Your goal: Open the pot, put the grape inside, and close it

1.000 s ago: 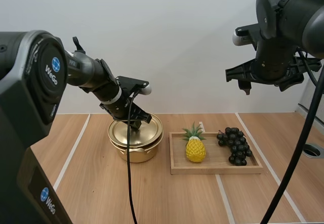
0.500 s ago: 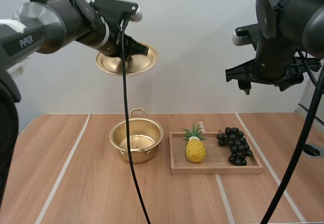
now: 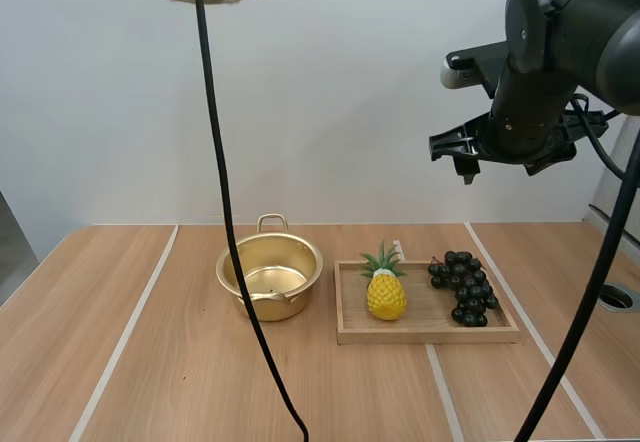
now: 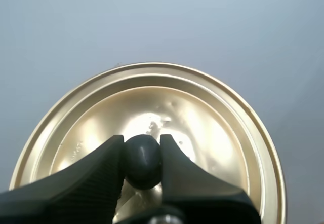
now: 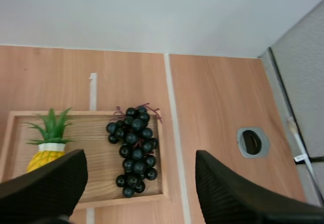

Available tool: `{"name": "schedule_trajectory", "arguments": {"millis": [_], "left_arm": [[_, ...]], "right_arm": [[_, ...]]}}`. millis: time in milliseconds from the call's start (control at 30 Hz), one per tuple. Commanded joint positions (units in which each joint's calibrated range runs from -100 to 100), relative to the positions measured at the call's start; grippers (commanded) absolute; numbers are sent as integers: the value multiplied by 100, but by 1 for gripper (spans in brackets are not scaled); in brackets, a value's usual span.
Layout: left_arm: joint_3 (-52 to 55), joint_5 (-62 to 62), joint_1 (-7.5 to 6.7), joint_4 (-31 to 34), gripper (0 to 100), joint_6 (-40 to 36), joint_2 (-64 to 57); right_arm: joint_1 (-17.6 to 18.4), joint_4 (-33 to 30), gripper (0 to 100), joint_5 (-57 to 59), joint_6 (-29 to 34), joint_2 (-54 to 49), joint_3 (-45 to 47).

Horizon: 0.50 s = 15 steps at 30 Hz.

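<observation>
- The wooden table (image 3: 180, 362) is stretching across under everything, its grain running from front to back, with pale lines (image 3: 135, 320) crossing it from front to back.
- A gold pot (image 3: 272, 308) is standing directly on the table left of the middle, its mouth facing up and one loop handle pointing to the far side.
- A wooden tray (image 3: 425, 334) is lying flat on the table just beside the pot, on its right, apart from it.
- The tray is carrying a pineapple (image 3: 386, 295) at its left end and a bunch of grapes (image 3: 463, 284) at its right end.
- A round opening (image 5: 251, 142) is showing in the table top, right of the tray.
</observation>
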Motion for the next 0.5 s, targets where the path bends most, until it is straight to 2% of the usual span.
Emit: {"name": "schedule_trajectory", "arguments": {"millis": [0,133,267,467], "left_arm": [[-197,-361,2,76,1,-52,-243],[-418,-761,2,76,1,-73,-563],[-800,-1256,2,333,1,-433,-821],[-1870,-1339,2,680,0,-760,-971]], "right_arm": [[-20,219,100,-52,-298,-35,16],[-20,316,100,-152,-420,-35,16],[-20,316,100,-228,-441,-35,16],[-20,378,100,-208,-526,33,16]]}}
